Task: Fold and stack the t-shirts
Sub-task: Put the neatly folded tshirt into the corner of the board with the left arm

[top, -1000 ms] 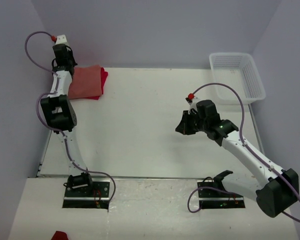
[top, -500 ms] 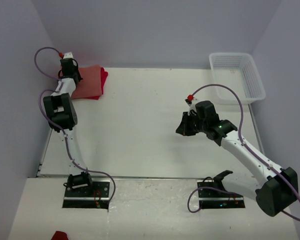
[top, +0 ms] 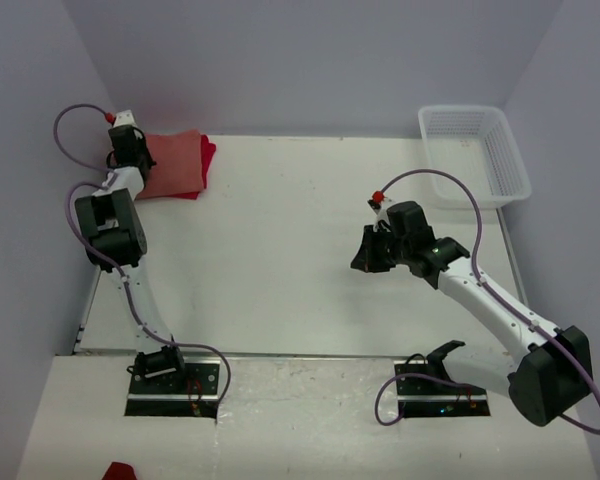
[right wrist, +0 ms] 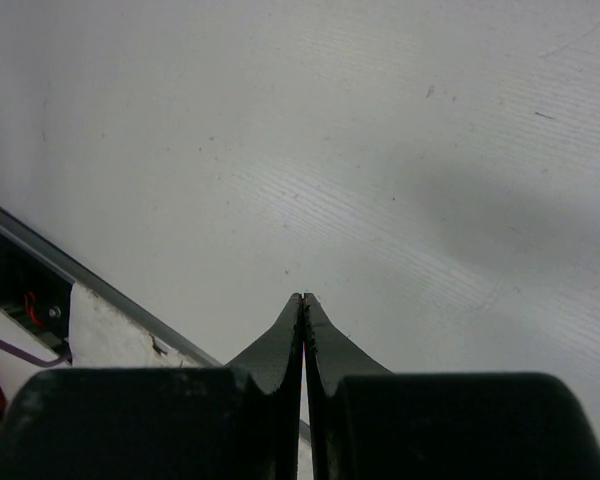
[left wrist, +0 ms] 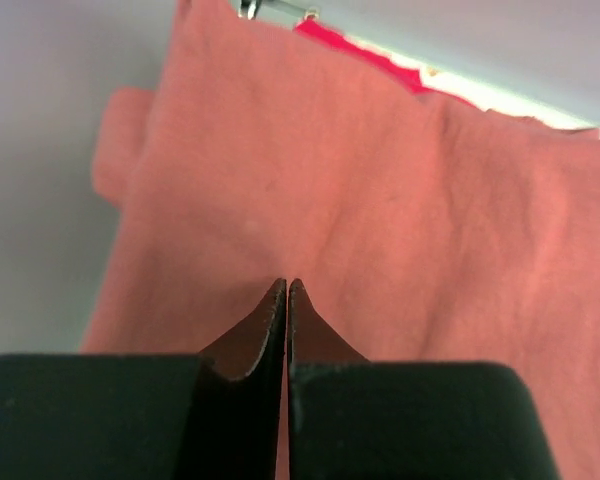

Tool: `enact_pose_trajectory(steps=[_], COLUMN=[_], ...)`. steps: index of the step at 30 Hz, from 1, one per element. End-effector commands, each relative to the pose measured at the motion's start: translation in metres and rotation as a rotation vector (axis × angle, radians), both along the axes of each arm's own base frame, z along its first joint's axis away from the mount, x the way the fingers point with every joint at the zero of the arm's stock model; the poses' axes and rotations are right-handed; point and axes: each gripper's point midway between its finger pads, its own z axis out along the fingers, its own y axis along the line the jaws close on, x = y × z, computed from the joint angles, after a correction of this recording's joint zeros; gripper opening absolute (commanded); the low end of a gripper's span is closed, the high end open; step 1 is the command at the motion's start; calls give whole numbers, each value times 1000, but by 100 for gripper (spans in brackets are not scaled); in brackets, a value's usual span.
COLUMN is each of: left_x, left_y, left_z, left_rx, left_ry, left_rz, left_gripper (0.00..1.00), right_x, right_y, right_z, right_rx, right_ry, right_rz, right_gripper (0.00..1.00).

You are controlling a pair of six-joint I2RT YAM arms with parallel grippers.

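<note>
Mid-table, right of centre: right gripper (right wrist: 302, 297) hangs above bare table (top: 280, 300), fingers pressed tip to tip with nothing between them. It has no part in the work at this moment.

Mid-table: no cloth lies here, and no loose garment shows anywhere on the surface.

Far left corner: left gripper (left wrist: 287, 283) is reached out over the stack, fingers also closed flat together and holding nothing. The tips point down at the pink t-shirt (top: 177, 162); whether they touch the cloth I cannot tell. The pink t-shirt lies folded on top of the red t-shirt (top: 208, 158), which shows only as a strip along the right edge and a sliver at the far edge in the wrist view. One small pink flap (left wrist: 115, 150) pokes out on the left side of the fold.

Far right corner: white basket (top: 475, 150), well apart from the stack.

Judgement: both shirts look folded and stacked, so the task is at or close to its end, with the step in hand being a last press or tidy. The next move calls for lifting the left arm straight up so the closed tips do not drag the top layer, or for tucking in that flap first.
</note>
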Motion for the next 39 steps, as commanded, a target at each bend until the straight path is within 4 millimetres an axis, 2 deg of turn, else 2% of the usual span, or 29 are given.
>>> enact_pose_trajectory(steps=[1, 4, 8, 19, 26, 33, 39], left_x=[9, 9, 8, 9, 12, 8, 5], left_y=[2, 11, 20, 42, 50, 60, 66], left_z=[110, 126, 126, 80, 39, 20, 13], left_rx=[68, 86, 84, 28, -3, 7, 21], left_ry=[-264, -280, -276, -212, -144, -115, -119], left_rz=[-52, -23, 12, 51, 66, 105, 128], left_gripper=[0, 0, 0, 0, 0, 0, 0], right_x=[3, 4, 2, 4, 8, 9, 8], right_y=[4, 3, 1, 1, 4, 6, 7], right_z=[4, 7, 10, 14, 10, 2, -3], right_rx=[18, 17, 10, -1, -3, -9, -15], right_ry=[-5, -12, -13, -12, 7, 27, 40], right_rz=[-7, -13, -16, -17, -16, -8, 0], right_gripper=[0, 0, 0, 0, 0, 0, 0])
